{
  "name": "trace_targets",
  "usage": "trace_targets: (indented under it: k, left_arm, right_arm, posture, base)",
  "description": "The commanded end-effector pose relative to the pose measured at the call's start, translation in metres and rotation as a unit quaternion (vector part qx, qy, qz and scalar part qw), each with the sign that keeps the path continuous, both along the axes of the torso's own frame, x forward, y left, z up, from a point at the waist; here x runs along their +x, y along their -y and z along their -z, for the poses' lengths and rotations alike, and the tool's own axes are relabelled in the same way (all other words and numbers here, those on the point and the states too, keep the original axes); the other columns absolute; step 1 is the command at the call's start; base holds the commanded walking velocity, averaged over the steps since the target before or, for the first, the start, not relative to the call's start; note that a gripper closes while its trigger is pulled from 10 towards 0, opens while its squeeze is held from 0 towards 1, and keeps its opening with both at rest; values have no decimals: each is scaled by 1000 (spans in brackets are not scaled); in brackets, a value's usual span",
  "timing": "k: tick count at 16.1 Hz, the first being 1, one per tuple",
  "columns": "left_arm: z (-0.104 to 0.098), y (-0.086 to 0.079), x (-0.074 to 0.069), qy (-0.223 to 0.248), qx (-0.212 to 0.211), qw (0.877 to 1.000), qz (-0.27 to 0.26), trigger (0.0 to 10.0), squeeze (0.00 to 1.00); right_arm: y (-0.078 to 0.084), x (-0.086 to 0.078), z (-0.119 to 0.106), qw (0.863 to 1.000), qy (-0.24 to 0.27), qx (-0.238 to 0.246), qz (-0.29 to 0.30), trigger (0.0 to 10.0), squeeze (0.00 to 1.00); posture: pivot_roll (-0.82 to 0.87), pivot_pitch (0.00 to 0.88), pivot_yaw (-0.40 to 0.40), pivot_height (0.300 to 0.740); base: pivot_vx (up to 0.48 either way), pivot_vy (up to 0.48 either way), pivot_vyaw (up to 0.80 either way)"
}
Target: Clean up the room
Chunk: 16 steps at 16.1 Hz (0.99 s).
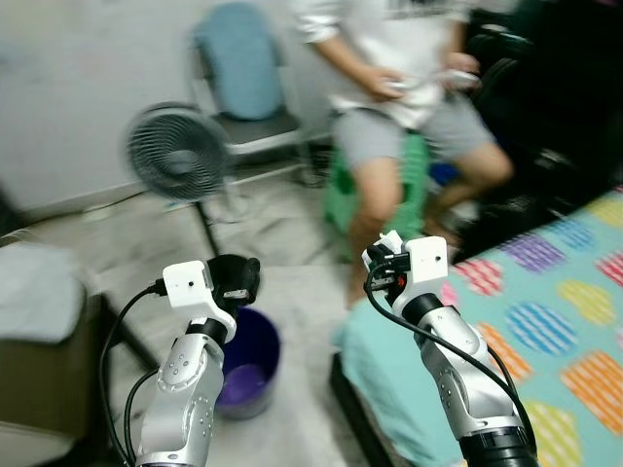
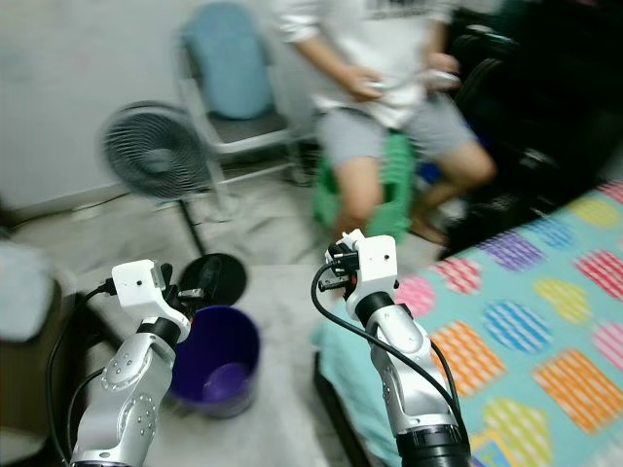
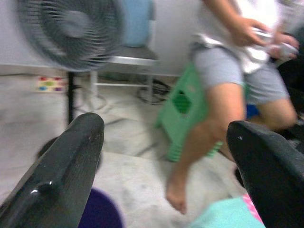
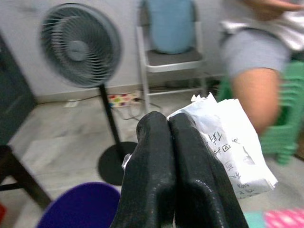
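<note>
- Dark handwritten or printed marks are showing on the crumpled white paper [image 4: 232,137] sitting pinched in the right gripper [image 4: 169,124], too blurred to read.
- Nothing else is carrying legible text.

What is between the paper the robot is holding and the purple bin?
Nothing visible. The right end effector holds the crumpled paper above the floor, and the open purple bin sits lower, toward the robot's left, with open space between.
</note>
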<state>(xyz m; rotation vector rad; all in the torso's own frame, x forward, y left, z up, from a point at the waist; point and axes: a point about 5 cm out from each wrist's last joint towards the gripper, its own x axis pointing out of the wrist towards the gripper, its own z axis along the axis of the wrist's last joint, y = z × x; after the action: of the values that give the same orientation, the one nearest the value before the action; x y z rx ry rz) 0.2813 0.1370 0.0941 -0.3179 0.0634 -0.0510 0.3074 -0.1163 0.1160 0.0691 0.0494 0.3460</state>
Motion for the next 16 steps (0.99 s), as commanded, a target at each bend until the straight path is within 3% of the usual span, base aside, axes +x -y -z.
trace_targets:
  k: [1, 4, 16]
  left_arm:
    - [4, 2, -2, -13, -14, 1000, -9, 10000, 0]
    - [4, 2, -2, -11, -13, 1000, -8, 10000, 0]
    - [3, 3, -4, -3, -13, 1000, 2, 10000, 0]
  right_arm:
    - [-7, 0, -3, 1000, 6, 6, -11, 10000, 0]
    - [-7, 0, -2, 1000, 4, 7, -11, 10000, 0]
    - [-9, -1, -2, 1000, 10, -1, -20, 10000, 0]
  posture:
    - [-61, 68, 28, 740]
    - [-60, 70, 29, 740]
    - [-59, 59, 27, 740]
  base:
    - [0, 480, 0]
    - [0, 412, 0]
    - [0, 0, 51]
